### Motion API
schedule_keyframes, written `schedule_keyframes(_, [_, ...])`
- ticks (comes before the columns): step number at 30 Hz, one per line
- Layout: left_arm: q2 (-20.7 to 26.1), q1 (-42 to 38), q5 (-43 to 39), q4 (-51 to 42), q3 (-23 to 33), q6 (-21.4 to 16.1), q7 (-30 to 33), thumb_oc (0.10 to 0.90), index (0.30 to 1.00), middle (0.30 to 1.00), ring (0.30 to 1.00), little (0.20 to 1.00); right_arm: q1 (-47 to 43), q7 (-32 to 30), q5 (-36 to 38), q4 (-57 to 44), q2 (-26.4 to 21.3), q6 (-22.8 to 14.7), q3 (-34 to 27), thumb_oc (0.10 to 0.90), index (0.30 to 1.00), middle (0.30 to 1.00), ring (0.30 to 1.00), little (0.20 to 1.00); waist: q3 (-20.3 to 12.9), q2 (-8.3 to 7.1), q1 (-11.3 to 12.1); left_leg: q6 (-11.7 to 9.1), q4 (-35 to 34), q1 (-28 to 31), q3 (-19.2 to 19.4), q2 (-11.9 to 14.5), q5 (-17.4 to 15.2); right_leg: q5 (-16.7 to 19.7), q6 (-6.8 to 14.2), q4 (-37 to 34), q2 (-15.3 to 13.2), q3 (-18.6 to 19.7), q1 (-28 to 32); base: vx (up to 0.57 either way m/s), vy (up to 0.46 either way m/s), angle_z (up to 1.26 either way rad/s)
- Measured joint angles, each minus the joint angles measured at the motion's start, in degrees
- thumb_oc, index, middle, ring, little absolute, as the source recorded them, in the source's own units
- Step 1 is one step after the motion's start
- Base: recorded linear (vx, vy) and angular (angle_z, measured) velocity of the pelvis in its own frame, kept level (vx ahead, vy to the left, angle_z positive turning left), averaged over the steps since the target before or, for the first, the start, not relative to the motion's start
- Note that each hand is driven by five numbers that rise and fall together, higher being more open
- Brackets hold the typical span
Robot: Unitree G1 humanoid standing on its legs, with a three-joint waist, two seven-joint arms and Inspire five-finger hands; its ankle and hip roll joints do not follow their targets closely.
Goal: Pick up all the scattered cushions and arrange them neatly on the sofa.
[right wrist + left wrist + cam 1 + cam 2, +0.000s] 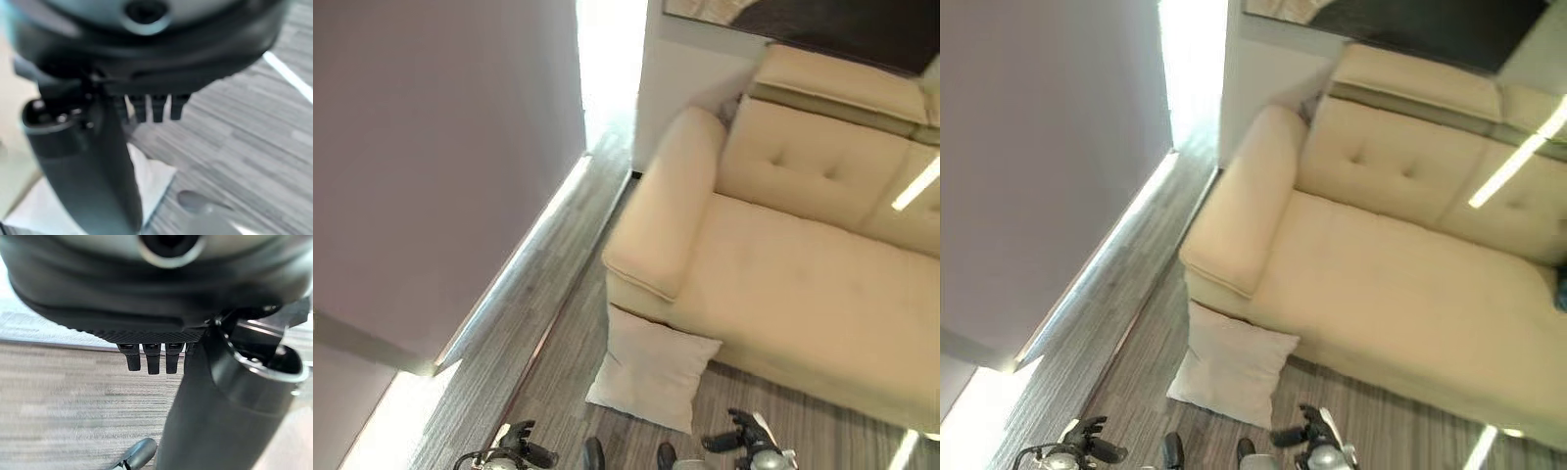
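Note:
A pale square cushion (651, 372) rests on the grey floor and leans against the front of the beige sofa (793, 284), just below its left armrest (666, 206). In the right wrist view a corner of the cushion (154, 178) lies past the fingers (151, 108). My left hand (524, 446) hangs low to the left of the cushion, open and holding nothing; its straight fingers (152, 361) point at bare floor. My right hand (736, 438) hangs just right of the cushion's lower corner, open, with nothing in it. Neither hand touches the cushion.
A grey wall (431, 147) runs along the left with a lit strip at its base (524, 259). A bright doorway (607, 59) opens beyond the armrest. A small dark blue thing (1562, 289) lies on the seat at the far right.

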Motion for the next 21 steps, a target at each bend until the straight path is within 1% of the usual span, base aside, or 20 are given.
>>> schedule_keyframes(2, [0.04,0.90,0.00,-0.04,0.39,-0.01,-0.06,0.800,0.900,0.900,0.900,0.900,0.23,0.00,-0.12,-0.12,-0.01,-0.04,0.02,0.800,0.900,0.900,0.900,0.900,-0.18,-0.30,0.44,-0.68,-0.12,0.51,2.36,0.54,-0.70,1.07,-0.61,-0.01,-2.66,-8.85,0.18,0.04,-0.021,-0.64])
schedule_keyframes(3, [0.12,1.86,0.01,-0.07,0.68,0.05,-0.10,0.800,0.900,0.900,0.900,0.900,1.03,-0.06,-0.33,-0.18,-0.07,-0.11,0.02,0.800,0.900,0.900,0.900,0.900,-0.40,-0.50,1.32,-1.41,0.07,0.81,3.15,0.99,-0.49,2.43,-0.10,-0.94,-3.06,-12.18,0.55,0.00,-0.058,-0.49])
schedule_keyframes(4, [-0.06,2.12,0.02,-0.17,0.86,0.05,-0.21,0.800,0.900,0.900,0.900,0.900,2.62,-0.09,-0.51,-0.44,-0.64,0.14,0.02,0.800,0.900,0.900,0.900,0.900,-0.39,-0.44,1.16,-2.27,0.05,0.82,3.33,1.83,-0.33,3.42,-1.04,-2.35,-2.46,-13.15,1.08,0.12,-0.110,-0.29])
schedule_keyframes(5, [-0.04,3.00,0.07,-0.14,1.59,0.08,-0.36,0.800,0.900,0.900,0.900,0.900,4.20,-0.11,-0.65,-0.59,-0.91,0.34,0.01,0.800,0.900,0.900,0.900,0.900,-0.61,-0.26,1.35,-2.73,0.07,1.15,3.28,2.74,0.02,3.85,-1.68,-4.63,-1.02,-13.56,2.52,0.10,-0.103,-0.04])
schedule_keyframes(6, [-0.17,3.49,0.08,-0.14,1.76,0.12,-0.44,0.800,0.900,0.900,0.900,0.900,5.06,-0.15,-0.64,-0.69,-1.35,0.41,-0.06,0.800,0.900,0.900,0.900,0.900,-0.83,-0.01,0.90,-3.16,0.48,1.25,3.09,3.57,-0.17,4.11,-2.02,-6.69,0.83,-12.18,3.77,0.11,-0.076,-0.01])
schedule_keyframes(7, [-0.59,3.45,0.09,-0.20,1.44,0.08,-0.47,0.800,0.900,0.900,0.900,0.900,5.73,-0.18,-0.64,-0.77,-2.30,0.41,-0.15,0.800,0.900,0.900,0.900,0.900,-1.09,0.60,0.98,-3.42,1.67,0.80,2.20,4.07,-0.39,4.39,-2.44,-7.95,1.80,-11.28,4.84,0.11,-0.110,-0.10])
schedule_keyframes(8, [1.84,4.26,0.15,-0.62,2.03,-0.93,-5.26,0.800,0.900,0.900,0.900,0.900,6.51,0.60,-0.62,-0.75,-4.14,-0.05,-1.56,0.800,0.900,0.900,0.900,0.900,-1.67,1.57,1.51,-3.65,2.92,0.04,1.61,4.26,-0.44,5.20,-3.52,-9.15,2.04,-10.55,5.10,0.04,-0.115,0.04])
schedule_keyframes(9, [5.26,3.23,0.43,-2.44,0.20,0.23,-5.01,0.800,0.900,0.900,0.900,0.900,6.52,-0.11,-0.59,-1.53,-6.93,-0.19,-1.51,0.800,0.900,0.900,0.900,0.900,-2.05,2.30,0.10,-6.50,7.86,-1.83,-1.05,5.53,-1.40,3.83,-3.65,-8.62,2.72,-10.49,5.25,0.00,-0.134,0.30])
schedule_keyframes(10, [4.89,0.60,0.59,-3.16,-1.75,1.87,0.29,0.800,0.900,0.900,0.900,0.900,5.35,-1.57,-0.48,-0.81,-8.34,0.07,-1.95,0.800,0.900,0.900,0.900,0.900,-2.20,2.32,0.19,-7.88,20.47,-8.69,-3.97,5.44,-1.73,1.65,-4.87,-6.08,2.01,-8.39,4.17,0.00,0.000,0.00])
schedule_keyframes(11, [-0.41,-0.27,0.51,-3.74,-0.57,-1.33,0.19,0.800,0.900,0.900,0.900,0.900,1.45,-1.45,0.00,2.10,-6.66,0.09,-0.99,0.800,0.900,0.900,0.900,0.900,-1.65,1.28,1.43,-12.65,36.63,-18.35,-11.95,5.59,1.34,4.06,-7.97,-7.56,2.83,-6.63,4.41,0.14,0.117,-0.12])
schedule_keyframes(12, [-4.73,-1.21,-0.32,-3.08,0.10,-1.46,-0.14,0.800,0.900,0.900,0.900,0.900,0.45,-1.39,0.12,2.35,-5.87,0.01,-0.30,0.800,0.900,0.900,0.900,0.900,-1.55,1.09,1.22,-12.34,39.24,-21.18,-16.02,5.18,0.56,3.81,-8.12,-8.63,3.46,-6.29,4.50,0.19,0.190,-0.44])
schedule_keyframes(13, [-4.93,-2.87,-0.61,-3.14,-2.79,-1.19,-1.22,0.800,0.900,0.900,0.900,0.900,-0.46,-1.20,0.03,3.24,-5.14,0.05,1.77,0.800,0.900,0.900,0.900,0.900,-1.16,0.22,1.50,-10.03,29.61,-20.05,-18.52,3.92,-1.22,4.18,-7.05,-10.26,4.49,-5.47,4.77,0.16,0.192,-0.48])
schedule_keyframes(14, [-5.57,-2.72,-0.38,-2.94,-3.61,-1.20,-1.65,0.800,0.900,0.900,0.900,0.900,-1.49,-1.26,-0.02,3.44,-4.75,-0.04,2.01,0.800,0.900,0.900,0.900,0.900,-0.93,-0.42,1.34,-8.62,12.87,-14.34,-19.58,4.22,-1.55,5.43,-5.79,-12.76,5.82,-3.75,5.90,0.11,0.200,-0.63])
schedule_keyframes(15, [-5.86,-2.74,-0.50,-2.33,-3.59,-1.03,-1.65,0.800,0.900,0.900,0.900,0.900,-1.48,-1.34,-0.02,3.43,-4.86,-0.14,1.86,0.800,0.900,0.900,0.900,0.900,-0.91,-0.46,1.23,-8.87,8.13,-12.21,-19.53,4.22,-1.35,6.16,-6.35,-13.28,6.25,-3.45,6.26,0.10,0.181,-0.69])
schedule_keyframes(16, [-5.96,-2.76,-0.37,-1.92,-3.66,-0.63,-1.65,0.800,0.900,0.900,0.900,0.900,-1.22,-1.50,-0.02,3.41,-5.04,-0.21,1.57,0.800,0.900,0.900,0.900,0.900,-0.76,-0.66,0.60,-9.06,6.58,-10.82,-19.23,3.77,-1.26,6.29,-6.69,-13.33,6.53,-3.63,6.60,0.08,0.132,-0.30])
schedule_keyframes(18, [-5.95,-2.76,0.13,-0.48,-3.65,-0.25,-1.56,0.800,0.900,0.900,0.900,0.900,-0.66,-2.01,-0.03,3.57,-5.44,0.08,1.49,0.800,0.900,0.900,0.900,0.900,-0.81,-1.05,-0.29,-8.78,6.71,-8.40,-15.29,3.05,-1.38,5.85,-7.20,-13.29,6.78,-3.36,7.00,0.07,0.108,-0.15])
schedule_keyframes(19, [-5.94,-2.68,0.13,-0.47,-3.66,-0.21,-1.40,0.800,0.900,0.900,0.900,0.900,0.28,-2.04,-0.04,3.60,-5.85,0.28,1.47,0.800,0.900,0.900,0.900,0.900,-0.82,-1.03,-0.30,-8.68,6.73,-7.30,-14.67,3.10,-1.31,5.77,-7.21,-13.28,7.14,-3.20,6.94,0.09,0.159,-0.11])
schedule_keyframes(20, [-5.83,-2.72,0.14,0.08,-3.37,-0.14,-1.34,0.800,0.900,0.900,0.900,0.900,1.65,-2.06,-0.09,4.01,-6.05,0.81,1.41,0.800,0.900,0.900,0.900,0.900,-0.98,-0.68,-0.36,-5.60,4.59,-4.43,-14.12,3.32,-0.62,5.76,-7.20,-13.24,7.91,-2.80,7.03,0.08,0.151,-0.08])
schedule_keyframes(21, [-5.54,-2.52,0.14,0.71,-2.66,0.06,-1.20,0.800,0.900,0.900,0.900,0.900,2.22,-1.99,-0.12,4.05,-5.55,1.15,1.17,0.800,0.900,0.900,0.900,0.900,-0.96,-1.39,-0.13,-4.99,2.87,-3.53,-13.51,2.94,0.51,5.75,-7.11,-13.21,7.53,-2.56,7.05,0.04,0.101,-0.08])
